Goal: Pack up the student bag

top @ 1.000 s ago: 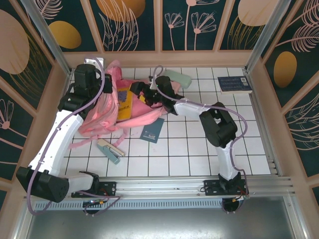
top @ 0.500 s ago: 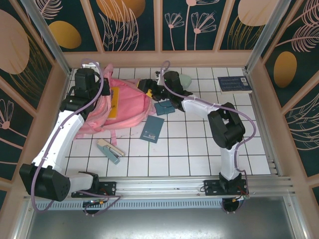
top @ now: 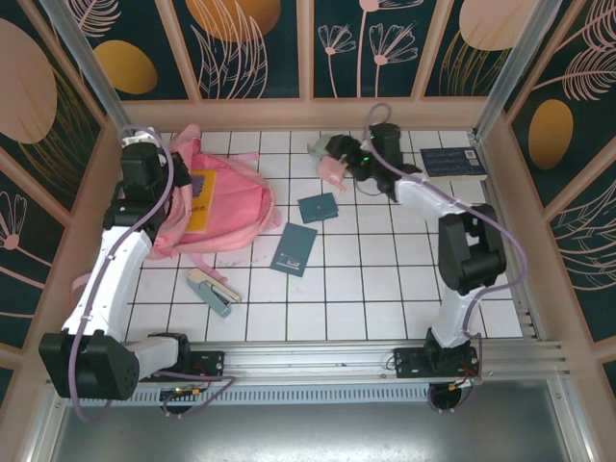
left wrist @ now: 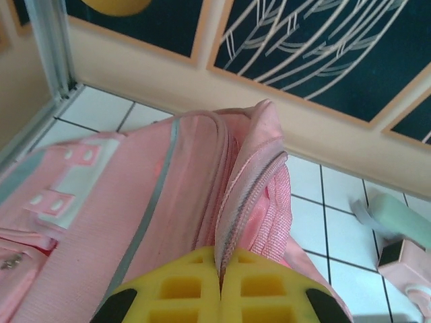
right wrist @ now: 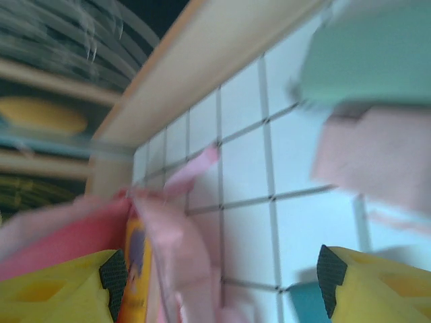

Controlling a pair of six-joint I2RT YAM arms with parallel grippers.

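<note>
The left pincer [left wrist: 220,286] is clenched on the zipper edge of the pink backpack [left wrist: 128,215], which lies at the far left of the tiled surface [top: 385,279]. The right pincer [right wrist: 222,282] is released, its fingers wide apart, near a mint-green pencil case [right wrist: 377,54].

The student bag [top: 236,197], a large soft pink backpack with pale strips, lies slumped on the white tiles in the far left corner (straps trailing toward the near side), zipper edge [left wrist: 250,195] raised, mouth gaping
</note>
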